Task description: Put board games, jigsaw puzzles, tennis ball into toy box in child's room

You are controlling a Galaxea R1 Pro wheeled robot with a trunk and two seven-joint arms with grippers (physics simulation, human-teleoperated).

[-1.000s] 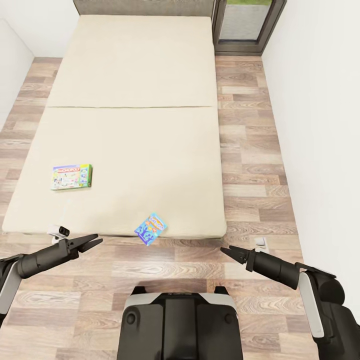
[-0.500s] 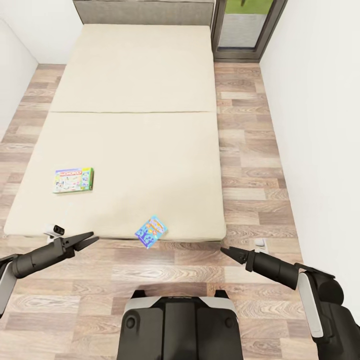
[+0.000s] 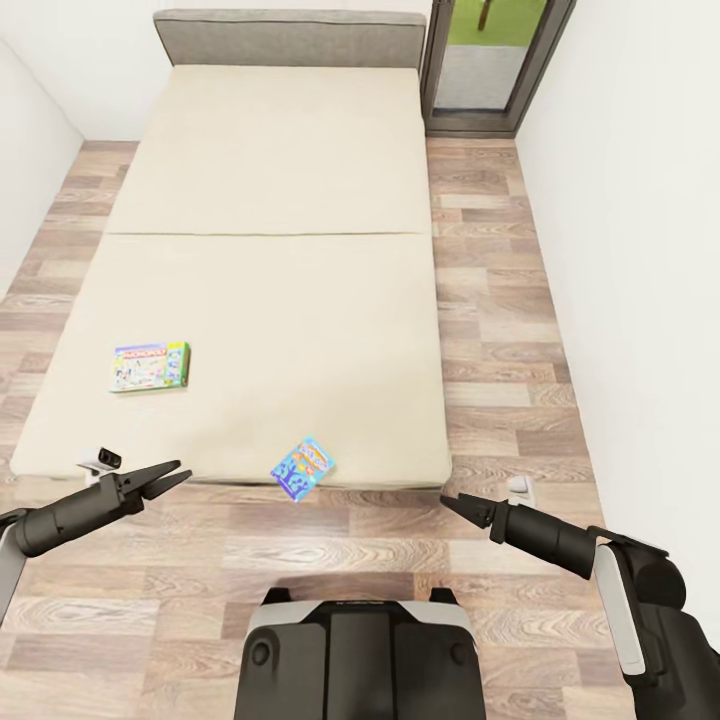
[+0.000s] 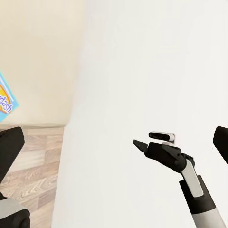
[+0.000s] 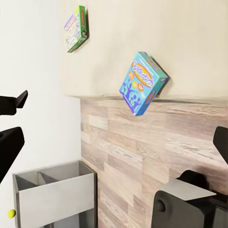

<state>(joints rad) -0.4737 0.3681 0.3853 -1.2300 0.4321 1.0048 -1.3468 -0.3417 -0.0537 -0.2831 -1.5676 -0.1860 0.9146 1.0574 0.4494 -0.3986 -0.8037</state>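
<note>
A cream bed (image 3: 270, 300) with a grey headboard (image 3: 290, 24) stands on a brown wood-plank floor (image 3: 500, 330) between white walls. At the left of the frame lies a green-and-white board game (image 3: 150, 366) with a red logo; low in the middle, a smaller blue one (image 3: 302, 467) printed in orange and white. Both arms are black, with pale grey sleeves

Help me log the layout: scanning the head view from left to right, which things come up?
Left gripper → green-and-white board game on the bed → blue board game at the bed's near edge → right gripper.
</note>
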